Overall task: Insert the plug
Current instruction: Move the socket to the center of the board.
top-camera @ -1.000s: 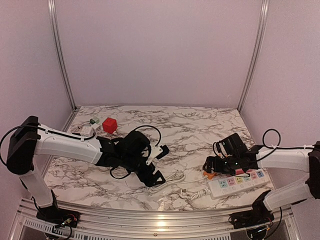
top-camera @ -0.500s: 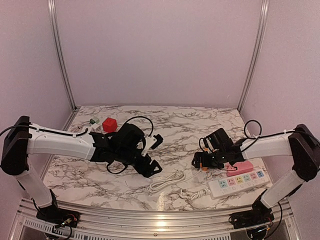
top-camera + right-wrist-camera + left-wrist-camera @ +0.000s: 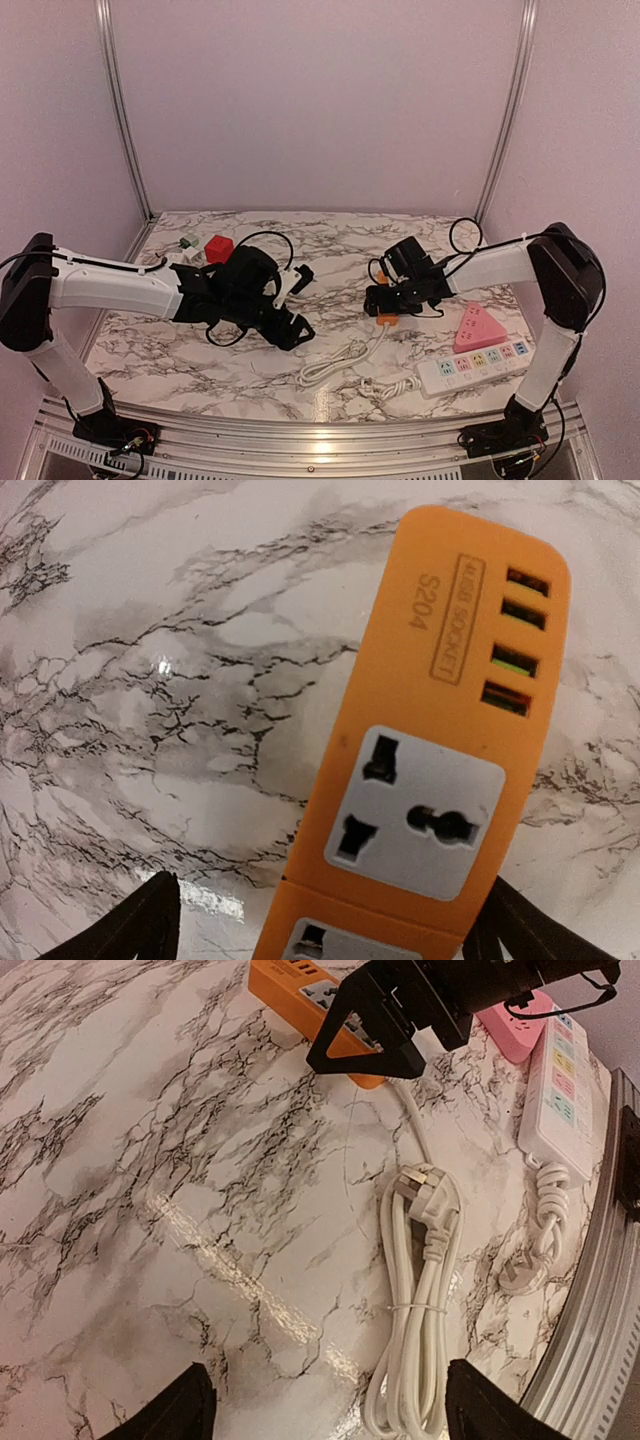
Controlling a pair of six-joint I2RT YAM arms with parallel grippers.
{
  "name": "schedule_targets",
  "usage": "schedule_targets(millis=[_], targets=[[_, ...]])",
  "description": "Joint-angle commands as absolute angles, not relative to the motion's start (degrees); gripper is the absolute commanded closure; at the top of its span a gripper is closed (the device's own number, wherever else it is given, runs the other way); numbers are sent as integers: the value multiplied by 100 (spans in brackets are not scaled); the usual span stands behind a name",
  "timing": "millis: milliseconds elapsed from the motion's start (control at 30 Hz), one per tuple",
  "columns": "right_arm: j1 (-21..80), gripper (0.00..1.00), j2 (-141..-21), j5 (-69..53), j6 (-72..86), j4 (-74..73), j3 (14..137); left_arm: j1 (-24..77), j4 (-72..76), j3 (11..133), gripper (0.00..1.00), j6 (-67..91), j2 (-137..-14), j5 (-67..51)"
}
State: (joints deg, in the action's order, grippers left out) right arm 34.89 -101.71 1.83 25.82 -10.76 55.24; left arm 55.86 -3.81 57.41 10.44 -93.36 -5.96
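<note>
On the marble table (image 3: 420, 240), near its front edge, the white plug (image 3: 425, 1185) lies flat at the end of its coiled cord (image 3: 330, 365). Nothing holds it. From above, the coil is between the two arms, a little closer to me than both of them.

At the left side, the left gripper (image 3: 300, 305) hangs low over the marble, just beside the coil, on its left. Its fingers (image 3: 170, 1415) are spread apart with only bare table and part of the cord between them, so they grasp nothing.

At the right side, the right gripper (image 3: 383, 305) is down over the orange socket strip (image 3: 440, 730). Its fingers (image 3: 135, 930) stand on both sides of the strip. One of them shows bare marble between itself and the orange side, so the jaws are released and not clenched on it. The strip lies flat with its sockets and four small ports facing up. A white cord leaves its near end and runs toward the coil.

Further right, near the front edge, lies a white power strip (image 3: 470, 365) with coloured sockets, and its own cord is tied in a bundle. A pink triangular socket block (image 3: 478, 328) lies just behind it. A red cube (image 3: 219, 249) sits far back on the left.
</note>
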Motion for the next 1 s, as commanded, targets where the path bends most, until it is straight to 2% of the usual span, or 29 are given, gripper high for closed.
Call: schedule_targets(millis=[0,333,800,967], targets=[[3551,15,-10672,63,2338,-1066,6157,5496,-171,5576,20,1180,-9024,-633],[3571,46,-11723,-572,1930,-1258,7515,5467,-118,5450,20,1263,-8874,-601],[3809,44,-13223,-1165,1178,-1741,9604,5336,65,5321,19,1452,-8734,-644],[4021,39,-13544,-1161,882,-1958,10258,5260,211,5212,18,1547,-8614,-621]])
